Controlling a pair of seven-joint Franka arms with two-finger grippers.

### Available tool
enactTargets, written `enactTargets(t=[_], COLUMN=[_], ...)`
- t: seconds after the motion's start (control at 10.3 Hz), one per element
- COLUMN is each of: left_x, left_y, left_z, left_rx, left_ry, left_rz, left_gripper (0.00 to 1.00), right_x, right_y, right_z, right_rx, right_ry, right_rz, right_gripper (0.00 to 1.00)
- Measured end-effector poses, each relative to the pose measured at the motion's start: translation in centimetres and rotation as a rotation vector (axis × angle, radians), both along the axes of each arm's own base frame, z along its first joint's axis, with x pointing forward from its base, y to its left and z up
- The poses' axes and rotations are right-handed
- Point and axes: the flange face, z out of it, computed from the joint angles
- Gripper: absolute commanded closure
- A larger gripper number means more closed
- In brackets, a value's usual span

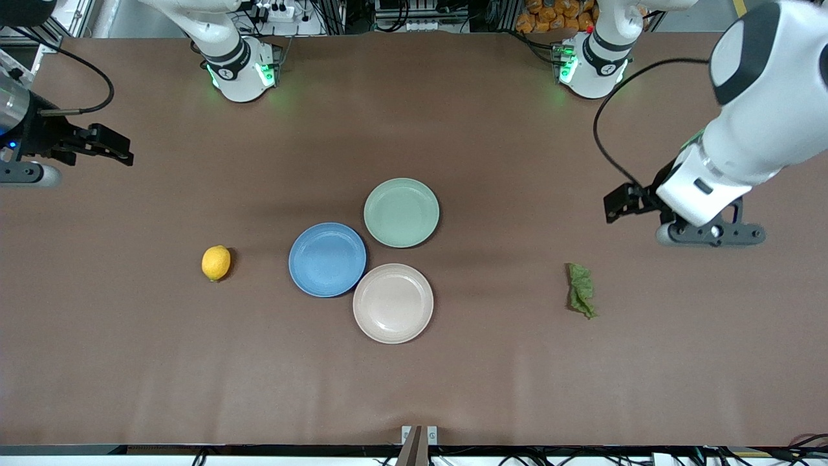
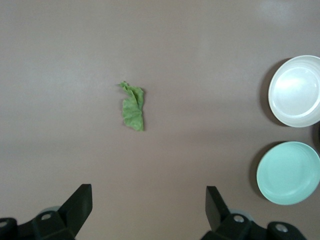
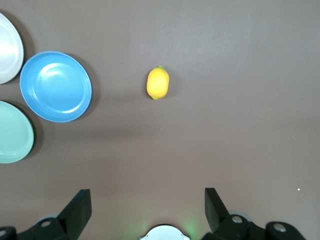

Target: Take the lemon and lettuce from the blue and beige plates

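The yellow lemon (image 1: 216,263) lies on the bare table toward the right arm's end, beside the blue plate (image 1: 327,259); it also shows in the right wrist view (image 3: 157,83). The green lettuce (image 1: 581,289) lies on the bare table toward the left arm's end and shows in the left wrist view (image 2: 133,106). The blue plate and the beige plate (image 1: 393,303) hold nothing. My left gripper (image 1: 618,202) is open and empty, up over the table near the lettuce (image 2: 149,205). My right gripper (image 1: 113,147) is open and empty over the table's right-arm end (image 3: 148,207).
A pale green plate (image 1: 401,212), with nothing on it, is close to the blue and beige plates and lies farther from the front camera than they do. The two arm bases (image 1: 240,71) (image 1: 592,65) stand along the table's edge farthest from the front camera.
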Motion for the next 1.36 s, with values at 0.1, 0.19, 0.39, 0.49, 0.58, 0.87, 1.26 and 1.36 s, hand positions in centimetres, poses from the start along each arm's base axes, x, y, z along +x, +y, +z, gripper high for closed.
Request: enactTargets(t=[0.1,0.19,0.39,0.49,0.58,0.87,1.26,1.36], left_x=[-0.9,-1.6,-2.5,-2.8,-3.2,-4.0,-4.3,-4.3], left_y=[0.3,0.8,1.7,2.1,2.2,3.5,3.4,3.7], left_z=[1.4,2.6,4.0,4.6,5.3,6.5,6.8,6.8], left_rx=[-0.002,-0.003,-0.006,-0.005,-0.004,-0.008,0.072,0.091], left_ry=[-0.001,-0.005,-0.011,-0.019,-0.028,-0.036,-0.058,-0.062], left_rz=[0.001,0.004,0.015,0.018,0.016,-0.010,-0.030,-0.028], left_gripper=[0.00,0.00,0.00,0.00,0.00,0.00,0.00,0.00], right_x=[0.0,0.0,0.0,0.0,0.0,0.0,0.6,0.7], right_y=[0.1,0.1,0.1,0.0,-0.1,-0.2,-0.2,-0.2], right_z=[-0.7,-1.1,-1.1,-1.1,-1.1,-1.1,-0.8,-0.8], right_rx=[-0.001,0.004,0.016,0.017,0.018,0.018,0.022,0.023], right_ry=[0.011,0.016,0.017,0.017,0.017,0.018,-0.026,-0.037], right_rz=[0.001,0.001,-0.001,-0.003,-0.006,-0.007,-0.009,-0.009], right_gripper=[0.00,0.00,0.00,0.00,0.00,0.00,0.00,0.00])
